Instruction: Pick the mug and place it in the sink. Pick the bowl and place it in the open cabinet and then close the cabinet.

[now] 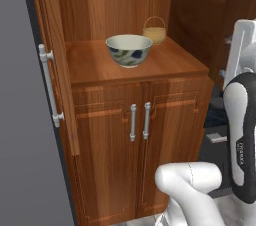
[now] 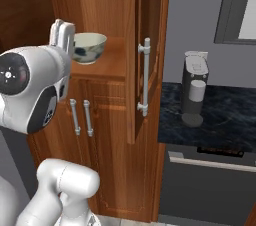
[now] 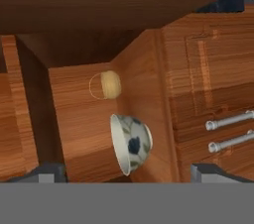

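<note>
Light was even and soft, shadows faint inside the cabinet (image 1: pixel 125 15); rendering looked slightly blurry and low-resolution.

Arm (image 1: pixel 243 135) rises at about 4 o'clock in the left base view, forearm near vertical, white shell with a dark joint band. In the right base view its big round joint sits at 9 o'clock, with the hand above it at 10 o'clock. Gripper (image 3: pixel 127 173) jaws spread wide, tips at 7 and 5 o'clock in the hand view, nothing between them.
</note>
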You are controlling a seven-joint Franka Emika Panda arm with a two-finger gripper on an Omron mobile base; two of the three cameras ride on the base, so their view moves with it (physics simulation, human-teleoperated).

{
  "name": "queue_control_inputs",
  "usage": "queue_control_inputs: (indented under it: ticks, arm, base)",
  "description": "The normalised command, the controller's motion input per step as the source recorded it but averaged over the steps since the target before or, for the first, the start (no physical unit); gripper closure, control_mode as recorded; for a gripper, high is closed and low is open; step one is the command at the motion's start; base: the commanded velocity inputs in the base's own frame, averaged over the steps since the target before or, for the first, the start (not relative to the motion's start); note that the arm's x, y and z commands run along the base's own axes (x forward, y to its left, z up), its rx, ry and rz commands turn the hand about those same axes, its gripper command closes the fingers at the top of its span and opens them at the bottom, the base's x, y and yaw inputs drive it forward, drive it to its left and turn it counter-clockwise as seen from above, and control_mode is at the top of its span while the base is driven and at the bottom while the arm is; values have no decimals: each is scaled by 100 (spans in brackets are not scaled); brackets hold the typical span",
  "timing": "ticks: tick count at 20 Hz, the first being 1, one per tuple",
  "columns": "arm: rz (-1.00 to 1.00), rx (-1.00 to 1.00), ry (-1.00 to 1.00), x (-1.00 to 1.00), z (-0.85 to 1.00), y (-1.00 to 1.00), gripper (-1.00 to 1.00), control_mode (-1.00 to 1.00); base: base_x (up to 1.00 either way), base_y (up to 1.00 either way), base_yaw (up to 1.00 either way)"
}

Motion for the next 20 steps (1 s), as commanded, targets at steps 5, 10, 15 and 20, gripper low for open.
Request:
queue_control_inputs:
  ticks: [5,10,15,20]
  arm:
    - [-8,12,-8,-65,14,-53,-100,-100]
    - [-9,9,-7,-58,7,-42,-100,-100]
    - [-5,6,-1,-18,-4,-58,-100,-100]
    - [0,5,0,-24,-3,-66,-100,-100]
  base:
    - [0,0,0]
    - [0,0,0]
    - [0,0,0]
    - [0,0,0]
